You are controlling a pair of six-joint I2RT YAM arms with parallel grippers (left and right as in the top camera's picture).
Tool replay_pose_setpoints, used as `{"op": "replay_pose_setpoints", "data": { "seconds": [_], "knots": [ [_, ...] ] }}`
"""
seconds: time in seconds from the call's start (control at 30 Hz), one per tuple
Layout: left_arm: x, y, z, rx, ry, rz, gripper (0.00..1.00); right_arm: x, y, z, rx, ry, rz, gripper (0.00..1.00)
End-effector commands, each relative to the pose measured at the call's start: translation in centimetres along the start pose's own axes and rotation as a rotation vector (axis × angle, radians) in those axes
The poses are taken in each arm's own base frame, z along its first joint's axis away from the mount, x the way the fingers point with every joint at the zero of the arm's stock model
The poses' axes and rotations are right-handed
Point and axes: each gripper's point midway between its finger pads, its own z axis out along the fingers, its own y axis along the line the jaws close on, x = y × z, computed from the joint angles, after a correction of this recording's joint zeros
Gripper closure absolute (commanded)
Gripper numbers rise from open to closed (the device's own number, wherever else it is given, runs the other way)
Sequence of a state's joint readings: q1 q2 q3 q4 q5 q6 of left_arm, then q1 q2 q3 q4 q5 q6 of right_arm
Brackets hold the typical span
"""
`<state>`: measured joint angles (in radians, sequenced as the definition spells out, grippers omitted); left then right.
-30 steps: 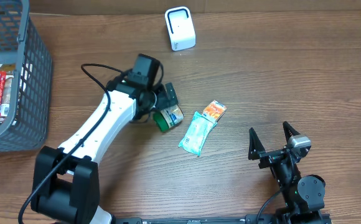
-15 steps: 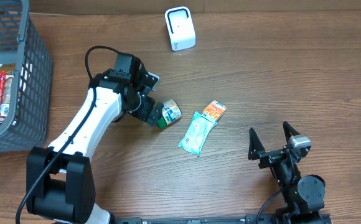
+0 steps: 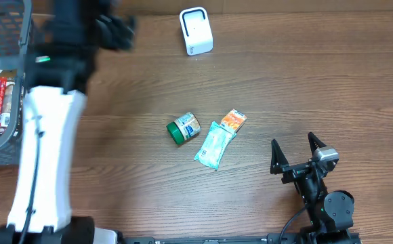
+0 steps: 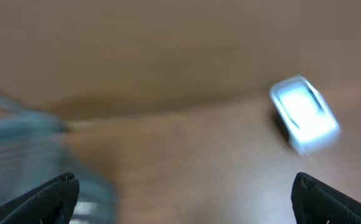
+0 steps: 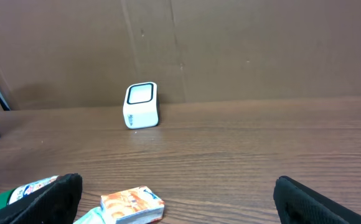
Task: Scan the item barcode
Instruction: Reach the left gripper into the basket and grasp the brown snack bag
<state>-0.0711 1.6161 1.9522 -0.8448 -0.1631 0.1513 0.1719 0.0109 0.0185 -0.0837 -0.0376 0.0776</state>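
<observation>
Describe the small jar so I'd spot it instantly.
Three items lie together at the middle of the wooden table. The jar is leftmost in the overhead view; unlike the flat teal pouch and orange packet beside it, it is round with a green lid.

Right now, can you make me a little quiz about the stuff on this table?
1. True or false: the green-lidded jar is inside the gray basket.
2. Which is farthest from the right hand? A) the white scanner B) the green-lidded jar C) the gray basket
3. What is the right hand holding?

Key:
1. False. It lies on the table.
2. C.
3. Nothing. It is open and empty.
</observation>
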Motion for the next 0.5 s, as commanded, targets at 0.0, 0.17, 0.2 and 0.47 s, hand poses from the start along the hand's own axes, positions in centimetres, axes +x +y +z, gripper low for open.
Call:
{"op": "replay_pose_setpoints", "data": {
  "seconds": [0.0, 0.17, 0.2, 0.47],
  "knots": [
    [-1.2, 8.3, -2.1, -0.215, -0.047, -0.104, 0.01, 0.3, 0.1, 0.0, -0.004, 0.002, 0.0, 0.0],
    [3.5, 17.2, -1.4, -0.381, 0.077, -0.158, 0.0, 0.3, 0.1, 0.0, -0.004, 0.002, 0.0, 0.0],
    [4.7, 18.4, -1.0, -0.399, 0.117, -0.154, 0.0, 0.3, 0.1, 0.0, -0.004, 0.002, 0.0, 0.0],
    [19.1, 27.1, 3.1, -0.47, 0.523, -0.243, 0.01, 0.3, 0.1, 0.0, -0.004, 0.002, 0.0, 0.0]
  ]
}}
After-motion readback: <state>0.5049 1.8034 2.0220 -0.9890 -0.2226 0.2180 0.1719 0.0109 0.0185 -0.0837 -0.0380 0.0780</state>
